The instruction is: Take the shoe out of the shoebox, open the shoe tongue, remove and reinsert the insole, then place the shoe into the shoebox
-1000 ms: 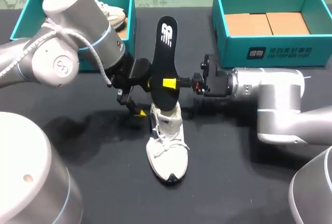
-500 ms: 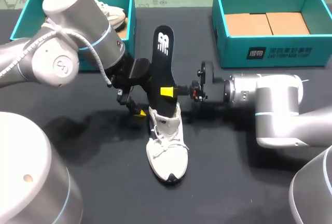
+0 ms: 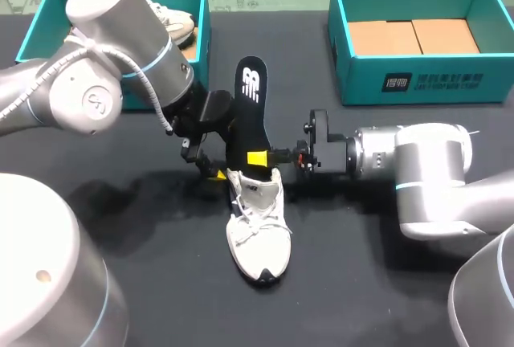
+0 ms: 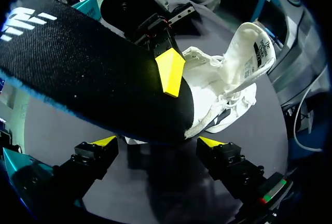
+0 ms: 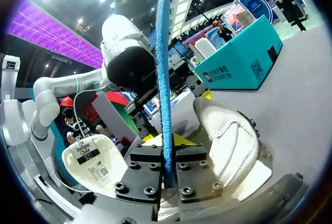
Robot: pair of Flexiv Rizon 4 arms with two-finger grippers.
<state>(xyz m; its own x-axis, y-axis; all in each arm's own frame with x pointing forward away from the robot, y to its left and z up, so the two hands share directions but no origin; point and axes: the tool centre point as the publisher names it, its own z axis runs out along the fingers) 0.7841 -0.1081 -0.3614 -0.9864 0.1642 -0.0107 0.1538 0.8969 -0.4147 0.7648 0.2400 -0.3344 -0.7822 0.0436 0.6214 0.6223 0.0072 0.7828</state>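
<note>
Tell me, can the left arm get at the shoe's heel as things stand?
Probably yes. The open left end effector is close beside the shoe, nothing between them. The insole, held by the right end effector, stands over the heel and may crowd it.

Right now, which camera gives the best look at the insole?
The head view: the insole shows full length, logo end up, lower end at the shoe. The left wrist view shows only part of its black top; the right wrist view only its blue edge.
</note>
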